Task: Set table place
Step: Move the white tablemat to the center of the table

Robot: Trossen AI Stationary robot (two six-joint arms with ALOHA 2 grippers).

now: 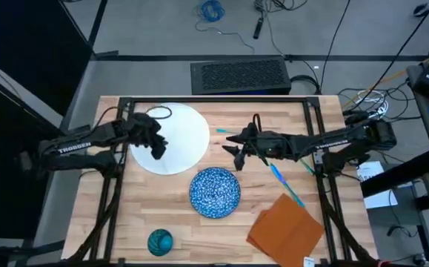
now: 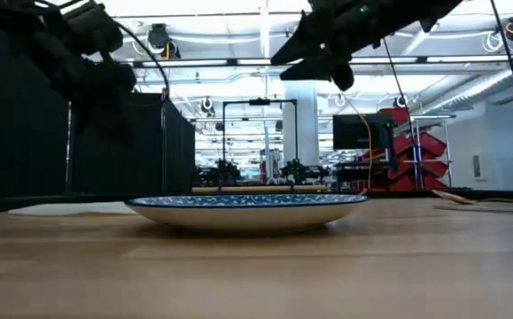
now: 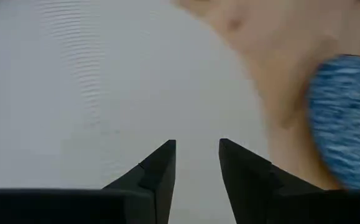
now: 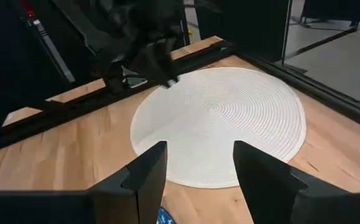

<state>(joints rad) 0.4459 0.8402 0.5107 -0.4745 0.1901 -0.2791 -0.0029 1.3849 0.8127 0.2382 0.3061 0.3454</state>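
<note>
A large white round placemat (image 1: 177,133) lies flat at the table's far left. My left gripper (image 3: 197,149) hangs open over its near part (image 1: 157,148), raised well above it and touching nothing. The blue speckled plate (image 1: 215,192) rests on the table's middle. My right gripper (image 1: 235,154) hovers open just right of the placemat, beyond the plate, and its wrist view (image 4: 198,155) shows nothing between its fingers. A teal cutlery piece (image 1: 283,182) lies to the right of the plate. The orange-brown napkin (image 1: 284,226) lies near right, and the teal cup (image 1: 160,241) near left.
A second slim teal piece (image 1: 226,132) lies by the placemat's right edge, close under the right arm. The table's black frame (image 1: 214,99) runs along the far edge. Bare wood (image 1: 147,200) shows between placemat, plate and cup.
</note>
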